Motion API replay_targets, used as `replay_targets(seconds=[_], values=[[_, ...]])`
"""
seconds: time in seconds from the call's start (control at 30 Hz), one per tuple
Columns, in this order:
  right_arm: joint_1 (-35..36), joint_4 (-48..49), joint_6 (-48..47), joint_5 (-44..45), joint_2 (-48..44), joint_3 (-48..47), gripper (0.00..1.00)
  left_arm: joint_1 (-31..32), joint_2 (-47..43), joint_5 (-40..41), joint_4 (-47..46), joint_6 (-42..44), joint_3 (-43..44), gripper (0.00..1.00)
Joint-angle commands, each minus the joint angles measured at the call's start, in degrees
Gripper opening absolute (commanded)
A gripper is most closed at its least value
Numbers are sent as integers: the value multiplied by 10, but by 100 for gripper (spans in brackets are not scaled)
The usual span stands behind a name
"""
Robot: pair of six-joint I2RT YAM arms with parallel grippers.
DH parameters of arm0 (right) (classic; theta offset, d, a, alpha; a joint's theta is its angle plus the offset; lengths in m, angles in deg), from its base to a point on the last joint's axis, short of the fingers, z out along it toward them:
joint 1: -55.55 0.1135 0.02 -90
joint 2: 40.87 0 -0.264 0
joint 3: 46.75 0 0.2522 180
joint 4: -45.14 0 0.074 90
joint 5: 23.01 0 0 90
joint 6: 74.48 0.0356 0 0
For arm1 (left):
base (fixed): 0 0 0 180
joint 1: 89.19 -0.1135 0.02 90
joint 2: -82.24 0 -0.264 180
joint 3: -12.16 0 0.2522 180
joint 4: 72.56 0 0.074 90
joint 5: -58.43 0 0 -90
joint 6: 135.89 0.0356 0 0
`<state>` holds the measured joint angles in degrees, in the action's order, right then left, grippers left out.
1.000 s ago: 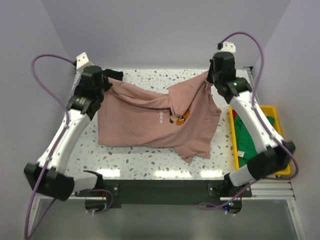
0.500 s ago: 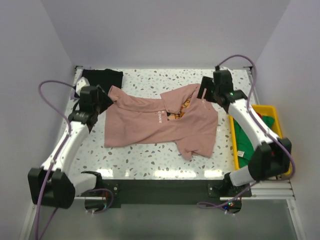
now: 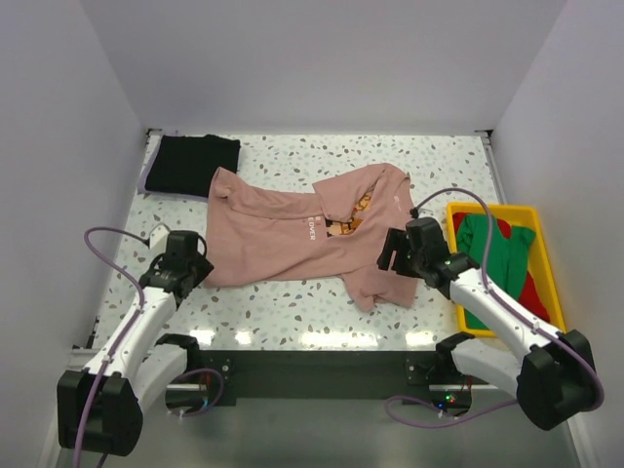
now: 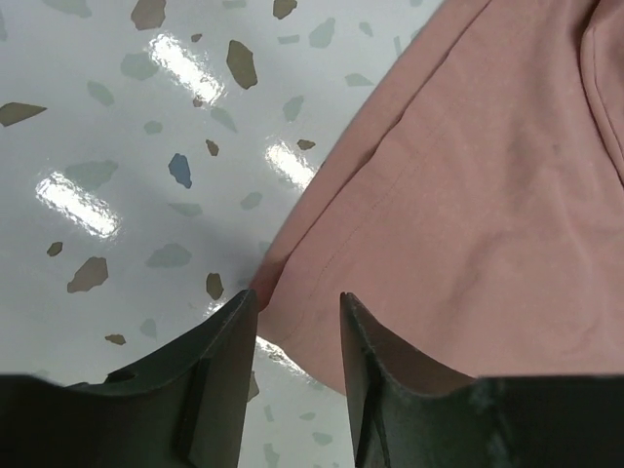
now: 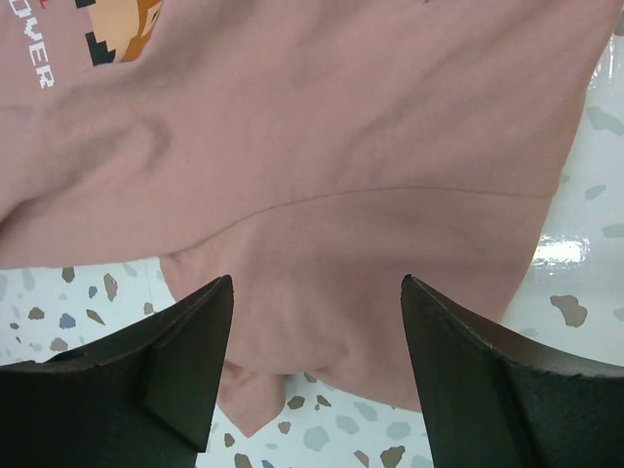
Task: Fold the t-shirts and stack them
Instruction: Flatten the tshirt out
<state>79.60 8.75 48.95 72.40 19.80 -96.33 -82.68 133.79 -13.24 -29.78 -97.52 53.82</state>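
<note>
The pink shirt lies crumpled on the table. The left gripper stands open over its near left corner. The right gripper stands wide open over its right side.

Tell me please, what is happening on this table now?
Two robot arms work on a pink t-shirt lying rumpled on the table, not yet folded. The left end effector is open at its near left corner; the right end effector is open above its near right part. A black t-shirt lies far left; a green t-shirt and a red t-shirt sit in the yellow bin.
</note>
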Motion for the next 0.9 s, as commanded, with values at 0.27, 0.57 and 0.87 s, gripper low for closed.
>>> replay_targets(seconds=[0.27,0.57,0.87], values=[[-1,25,6,15,-22,2,73,6,3,-6,-34,-63,-44,39],[0,21,4,23,-24,9,73,7,6,-8,-28,-78,-53,37],[0,14,-2,28,-20,3,73,8,-15,-7,-16,-92,-62,43]])
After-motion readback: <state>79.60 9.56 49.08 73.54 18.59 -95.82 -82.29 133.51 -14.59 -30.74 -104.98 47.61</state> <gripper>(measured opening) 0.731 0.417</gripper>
